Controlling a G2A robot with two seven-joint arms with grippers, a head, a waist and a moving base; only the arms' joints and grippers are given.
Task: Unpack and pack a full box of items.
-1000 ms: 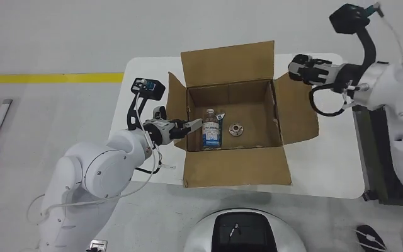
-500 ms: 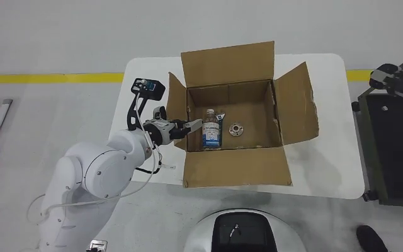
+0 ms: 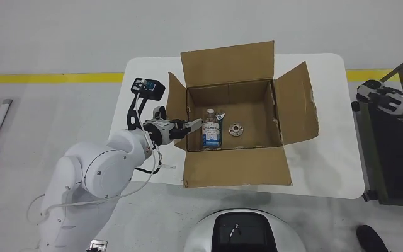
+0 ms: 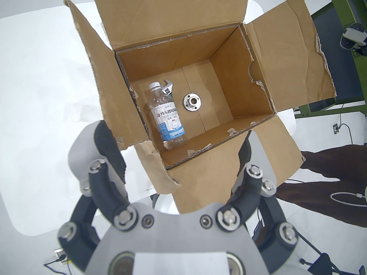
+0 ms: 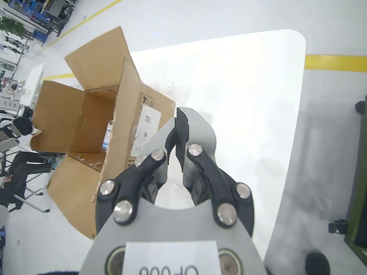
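An open cardboard box (image 3: 236,167) stands on the white table (image 3: 327,170) with its flaps spread. On its floor lie a clear bottle (image 3: 211,129) with a blue and white label, a small round metal flange (image 3: 236,130) and a wrench (image 3: 220,117) partly under the bottle's cap end. The left wrist view looks down on the bottle (image 4: 166,115), flange (image 4: 192,102) and wrench (image 4: 168,87). My left gripper (image 3: 189,126) is open and empty over the torn left flap. My right gripper (image 5: 179,121) is shut on nothing beyond the table's right edge, away from the box (image 5: 86,121).
A dark green cart (image 3: 384,151) stands just off the table's right edge, with my right arm (image 3: 378,94) above it. Bare table lies to the right of the box and along its left side. A yellow line (image 3: 63,77) crosses the floor behind.
My right arm has drawn back from the box's back right corner to beyond the table's right edge. The left arm and the items in the box have not moved.
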